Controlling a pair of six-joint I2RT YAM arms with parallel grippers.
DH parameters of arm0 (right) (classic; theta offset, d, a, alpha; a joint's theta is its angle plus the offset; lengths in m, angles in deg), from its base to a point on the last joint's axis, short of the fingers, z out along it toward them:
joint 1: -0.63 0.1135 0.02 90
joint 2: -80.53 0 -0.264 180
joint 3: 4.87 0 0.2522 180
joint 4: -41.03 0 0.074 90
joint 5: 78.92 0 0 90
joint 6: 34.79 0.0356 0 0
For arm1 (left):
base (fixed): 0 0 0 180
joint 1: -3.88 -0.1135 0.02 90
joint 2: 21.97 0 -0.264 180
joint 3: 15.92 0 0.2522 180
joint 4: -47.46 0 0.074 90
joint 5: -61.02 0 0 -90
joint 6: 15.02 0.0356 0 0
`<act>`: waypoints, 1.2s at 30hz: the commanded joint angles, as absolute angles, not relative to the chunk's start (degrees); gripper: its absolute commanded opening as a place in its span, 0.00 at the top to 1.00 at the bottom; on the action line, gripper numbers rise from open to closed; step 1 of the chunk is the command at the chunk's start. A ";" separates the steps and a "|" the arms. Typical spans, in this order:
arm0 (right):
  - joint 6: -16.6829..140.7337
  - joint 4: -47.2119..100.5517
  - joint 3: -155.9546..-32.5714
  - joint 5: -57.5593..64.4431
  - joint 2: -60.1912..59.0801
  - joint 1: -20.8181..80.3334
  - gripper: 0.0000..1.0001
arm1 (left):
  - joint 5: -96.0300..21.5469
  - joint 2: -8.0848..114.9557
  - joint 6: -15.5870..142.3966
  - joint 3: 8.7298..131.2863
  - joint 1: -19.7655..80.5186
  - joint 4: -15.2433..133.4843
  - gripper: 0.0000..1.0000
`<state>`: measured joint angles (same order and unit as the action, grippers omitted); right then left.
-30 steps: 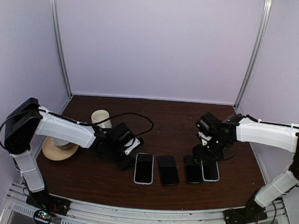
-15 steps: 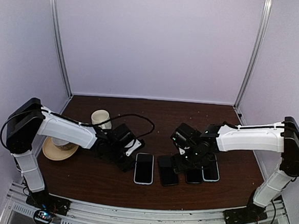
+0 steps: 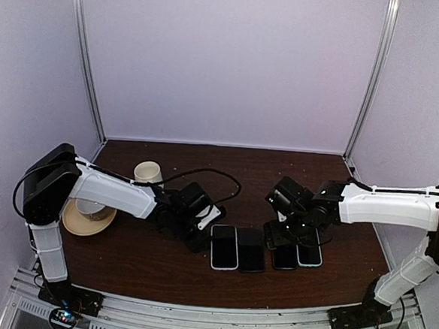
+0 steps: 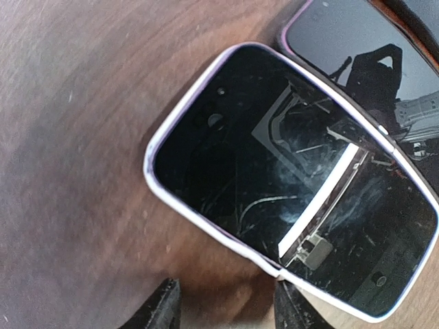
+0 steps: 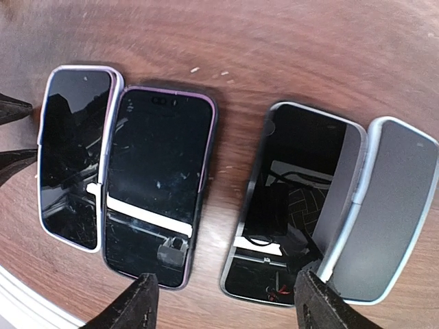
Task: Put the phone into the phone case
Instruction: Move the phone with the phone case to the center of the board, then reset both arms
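Leftmost on the dark wooden table point(image 3: 159, 269), the left gripper point(image 4: 225, 312) sits low with its jaws spread and nothing between them, just to the left of the white-rimmed black phone point(image 4: 288, 185). This looks like a pose for nudging, not lifting. That phone lies flat, its long side touching the purple-edged dark phone point(image 5: 158, 185). A little apart to the right lies the bare black phone point(image 5: 295, 205), probably the task's phone. Its right edge meets or overlaps the pale grey-blue phone case point(image 5: 384, 212), though I cannot tell whether it is partly seated. The right gripper point(image 5: 230, 305) hovers over this pair with its jaws spread and empty, seemingly lining up. Compared with a second ago, the left arm has reached rightward. The white-rimmed phone has slid against its neighbour, closing their gap.
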<state>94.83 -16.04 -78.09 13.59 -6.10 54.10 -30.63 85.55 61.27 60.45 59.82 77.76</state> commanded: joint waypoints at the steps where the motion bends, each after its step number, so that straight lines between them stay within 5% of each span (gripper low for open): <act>1: 95.10 -18.35 -75.19 17.18 -0.51 52.48 0.29 | -31.98 90.05 61.89 63.61 60.66 77.76 0.50; 16: 93.08 -18.95 -70.03 16.89 6.30 48.07 0.26 | -32.56 94.26 61.27 70.17 63.20 80.05 0.50; 26: 93.33 -20.08 -68.95 11.53 4.87 48.28 0.27 | -25.69 81.91 66.44 68.78 61.28 86.09 0.45; 31: 89.10 -19.66 -73.16 15.04 5.61 45.77 0.15 | -24.60 72.32 66.05 66.60 58.71 89.76 0.41; 36: 81.43 -12.07 -73.49 18.16 7.45 36.75 0.01 | -24.34 57.92 65.52 62.52 52.63 91.97 0.25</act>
<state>88.25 -18.75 -72.91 13.94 4.56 42.91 -25.95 67.35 65.09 65.23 57.09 89.26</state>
